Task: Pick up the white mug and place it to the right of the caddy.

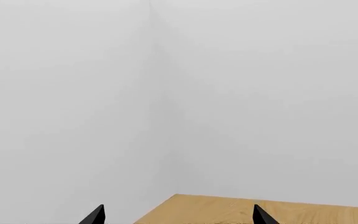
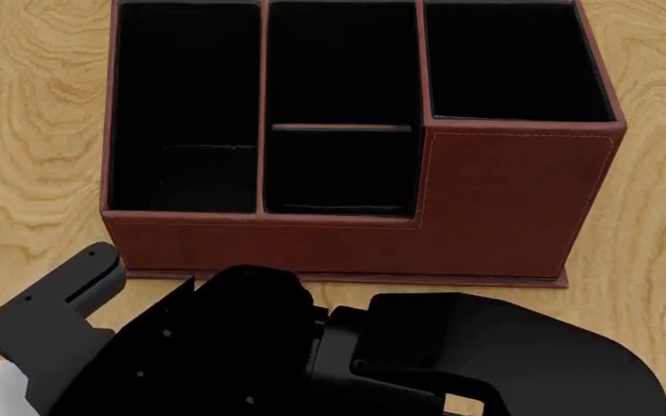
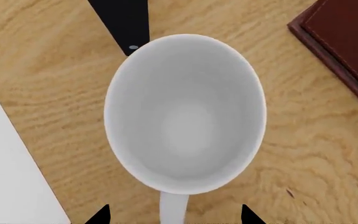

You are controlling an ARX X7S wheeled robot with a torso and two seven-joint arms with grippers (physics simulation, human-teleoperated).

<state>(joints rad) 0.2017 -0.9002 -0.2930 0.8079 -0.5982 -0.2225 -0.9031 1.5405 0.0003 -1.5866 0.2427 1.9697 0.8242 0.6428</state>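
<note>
In the right wrist view the white mug point(image 3: 185, 116) stands upright and empty on the wooden table, seen from straight above. Its handle point(image 3: 173, 210) points toward my right gripper point(image 3: 173, 215). That gripper is open, with its two black fingertips point(image 3: 99, 215) on either side of the handle and apart from it. A corner of the reddish-brown caddy point(image 3: 347, 42) shows beside the mug. In the head view the caddy point(image 2: 506, 199) fills the middle, and black arm parts point(image 2: 310, 355) hide both grippers and part of the mug. My left gripper point(image 1: 179, 215) is open and empty over a table corner.
The wooden table point(image 3: 309, 158) ends close to the mug, with plain white point(image 3: 5, 177) beyond its edge. A black pointed arm part point(image 3: 126, 23) lies on the mug's far side. The left wrist view shows white walls and a table corner point(image 1: 229, 210).
</note>
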